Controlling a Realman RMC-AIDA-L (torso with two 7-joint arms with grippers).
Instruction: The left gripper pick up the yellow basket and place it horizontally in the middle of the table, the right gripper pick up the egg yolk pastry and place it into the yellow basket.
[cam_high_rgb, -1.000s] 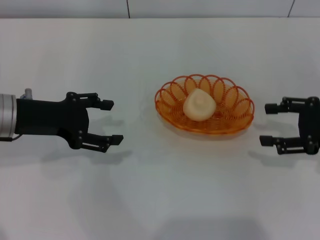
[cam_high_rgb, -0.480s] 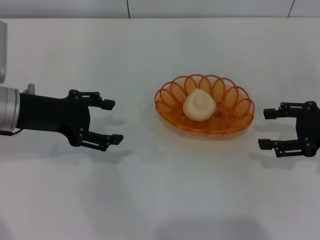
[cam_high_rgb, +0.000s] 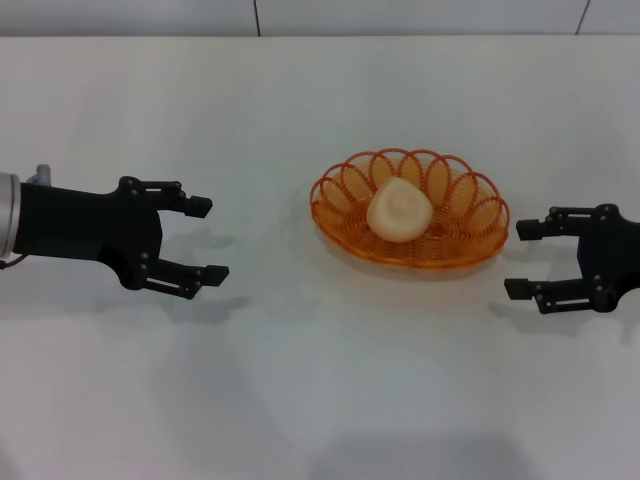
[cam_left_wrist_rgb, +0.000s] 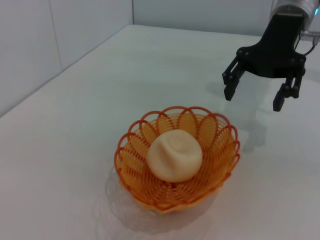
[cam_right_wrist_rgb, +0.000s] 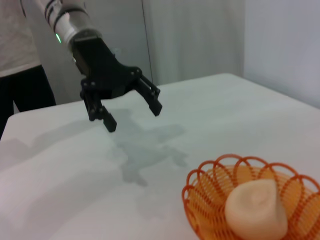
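- Compared with the earlier frames, both grippers have shifted; the left gripper (cam_high_rgb: 205, 240) has drawn back toward the left edge, and the right gripper (cam_high_rgb: 520, 260) has come a little lower and nearer the basket, while the basket and pastry have not moved
- On the left, the left gripper hovers over the table (cam_high_rgb: 300, 400) with fingers spread wide and holding nothing, well apart from the basket; I judge its work is done
- In the middle, the yellow basket (cam_high_rgb: 345, 235) sits flat, lengthwise across the table; the egg yolk pastry (cam_high_rgb: 399, 210) rests inside it
- On the right, the right gripper is near the rim, wide and empty; the pastry seems already released
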